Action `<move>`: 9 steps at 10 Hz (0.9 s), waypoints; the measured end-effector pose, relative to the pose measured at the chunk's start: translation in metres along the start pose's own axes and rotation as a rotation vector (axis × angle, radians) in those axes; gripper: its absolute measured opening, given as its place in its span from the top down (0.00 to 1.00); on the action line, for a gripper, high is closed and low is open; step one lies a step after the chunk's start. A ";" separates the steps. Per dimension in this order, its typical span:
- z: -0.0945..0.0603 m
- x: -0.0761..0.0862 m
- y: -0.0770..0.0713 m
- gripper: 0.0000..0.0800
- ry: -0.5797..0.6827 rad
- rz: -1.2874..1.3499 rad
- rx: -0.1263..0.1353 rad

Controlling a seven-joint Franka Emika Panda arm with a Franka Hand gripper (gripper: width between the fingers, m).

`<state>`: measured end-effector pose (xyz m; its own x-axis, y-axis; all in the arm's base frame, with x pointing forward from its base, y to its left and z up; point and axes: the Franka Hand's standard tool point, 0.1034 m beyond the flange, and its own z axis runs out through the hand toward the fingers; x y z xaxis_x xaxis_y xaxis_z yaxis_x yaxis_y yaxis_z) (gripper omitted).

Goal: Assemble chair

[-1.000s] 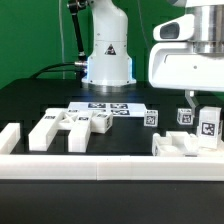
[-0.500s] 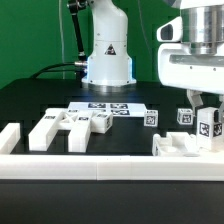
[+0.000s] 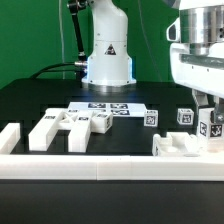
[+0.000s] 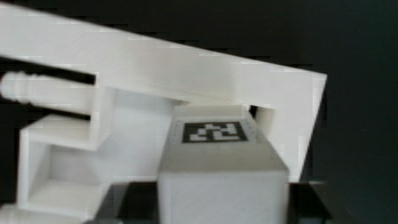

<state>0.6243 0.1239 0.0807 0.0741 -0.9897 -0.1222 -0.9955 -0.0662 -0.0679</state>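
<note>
My gripper (image 3: 211,116) is at the exterior view's right, shut on a white tagged chair bar (image 3: 212,127) that it holds upright in a blocky white chair part (image 3: 180,147) near the front rail. In the wrist view the bar (image 4: 222,165) fills the space between the dark fingers (image 4: 135,197) of my gripper (image 4: 222,205), its tag facing the camera, with the big white part (image 4: 160,60) right behind it. Other chair parts lie at the left (image 3: 55,128), and small tagged cubes (image 3: 151,118) sit mid-table.
The marker board (image 3: 108,108) lies in front of the robot base (image 3: 108,55). A long plain white rail (image 3: 100,166) runs along the front edge, with a raised end (image 3: 8,137) at the left. A tagged cube (image 3: 184,116) stands close to my gripper.
My gripper has turned a good way in place with the bar still in it. The loose parts have not moved.
</note>
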 end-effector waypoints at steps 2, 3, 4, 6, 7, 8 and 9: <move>0.000 0.000 0.000 0.64 -0.004 0.054 0.003; 0.001 0.000 0.000 0.62 -0.005 0.044 0.003; 0.001 -0.001 0.000 0.62 -0.005 0.025 0.002; 0.002 -0.006 0.001 0.24 -0.005 -0.098 0.000; 0.002 -0.010 0.001 0.20 -0.005 -0.192 -0.001; 0.001 -0.011 0.001 0.20 -0.005 -0.314 -0.001; 0.002 -0.011 0.001 0.19 -0.005 -0.401 -0.001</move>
<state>0.6227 0.1345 0.0801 0.4574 -0.8846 -0.0908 -0.8874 -0.4476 -0.1101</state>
